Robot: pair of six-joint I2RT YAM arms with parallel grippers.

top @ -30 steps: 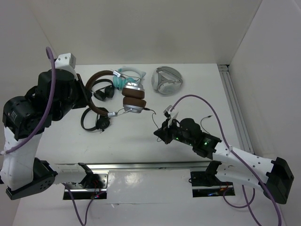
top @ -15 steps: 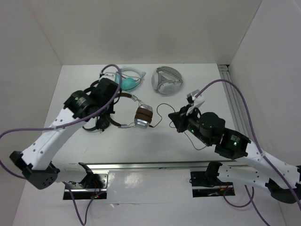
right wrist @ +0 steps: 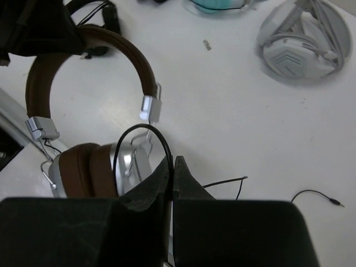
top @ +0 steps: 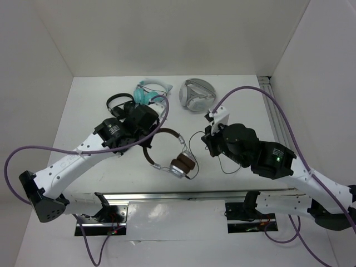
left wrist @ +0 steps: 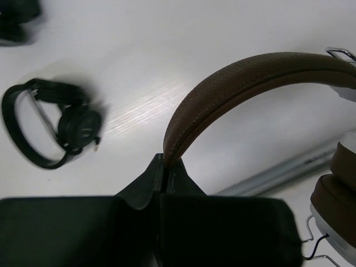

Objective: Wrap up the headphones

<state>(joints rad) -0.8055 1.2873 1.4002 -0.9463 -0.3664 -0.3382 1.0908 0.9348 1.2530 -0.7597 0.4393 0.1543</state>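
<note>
The left gripper point(left wrist: 166, 167) has its fingers closed tight on the headband point(left wrist: 239, 78), which rises from between them and arcs off to their right. A black pair point(left wrist: 55, 125) lies on the table well to their left. The headphones point(top: 179, 164) are thus held by that grip, with the earcups point(right wrist: 92, 164) between the two grippers, just left of the right one's fingers. The right gripper point(right wrist: 172, 166) is pinched shut on the cable point(right wrist: 140, 127), which loops up from the fingers and back down toward the earcups. To the right of those fingers the rest of the cable trails loose on the table, ending at the plug point(right wrist: 334, 203). No turn of cable shows round the headband or earcups, so the wrapping looks barely begun: both grips are made, and all the winding is left.
</note>
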